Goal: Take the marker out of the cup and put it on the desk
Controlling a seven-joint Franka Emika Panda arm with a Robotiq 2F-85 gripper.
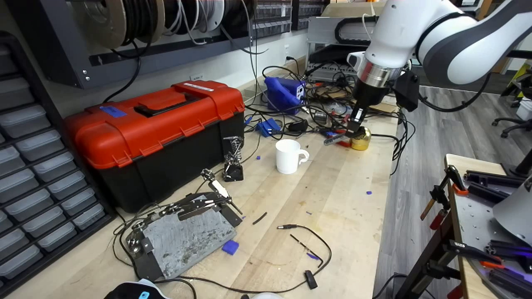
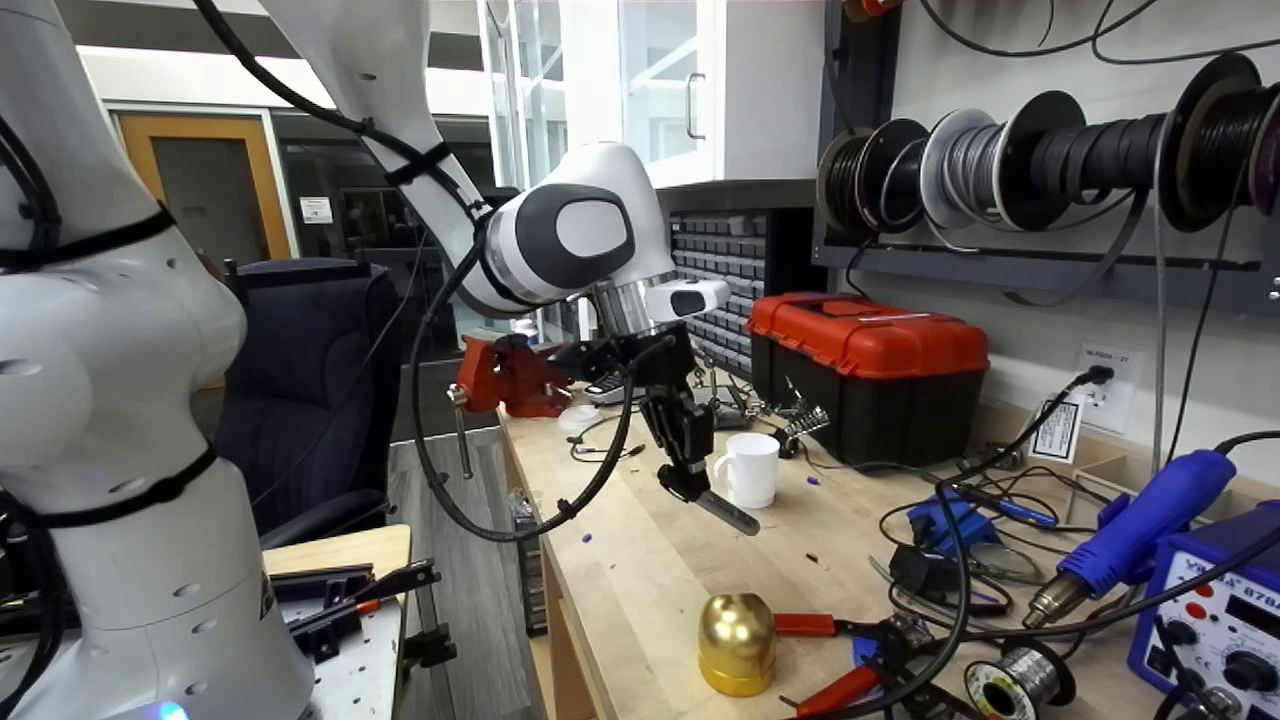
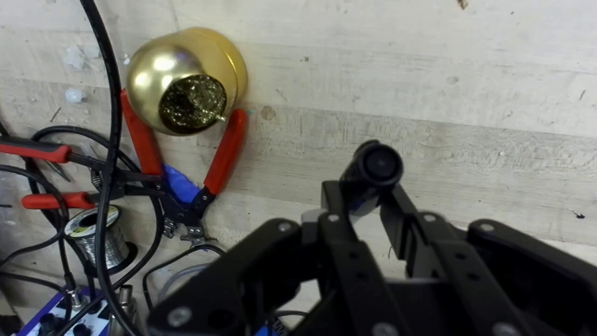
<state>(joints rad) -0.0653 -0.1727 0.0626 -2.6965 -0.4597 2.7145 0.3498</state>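
Note:
The dark marker (image 1: 335, 139) is held in my gripper (image 1: 354, 129), which is shut on it. In an exterior view the marker (image 2: 730, 514) sticks out from the fingertips (image 2: 688, 482), tilted, above the desk (image 2: 640, 570). In the wrist view its round dark end (image 3: 378, 164) faces the camera, gripped between the fingertips (image 3: 363, 198). The white cup (image 1: 286, 158) stands upright on the desk (image 1: 332, 203), apart from the gripper; the cup (image 2: 753, 470) also shows behind the marker. It is out of the wrist view. The desk (image 3: 419, 93) fills the wrist view's background.
A gold tip cleaner (image 2: 737, 640) stands near the gripper, beside red-handled pliers (image 3: 228, 149). Cables, a solder spool (image 3: 100, 238) and a blue soldering station (image 2: 1220, 610) lie beyond. A red toolbox (image 1: 162, 137) and a helping-hands stand (image 1: 233, 160) are near the cup.

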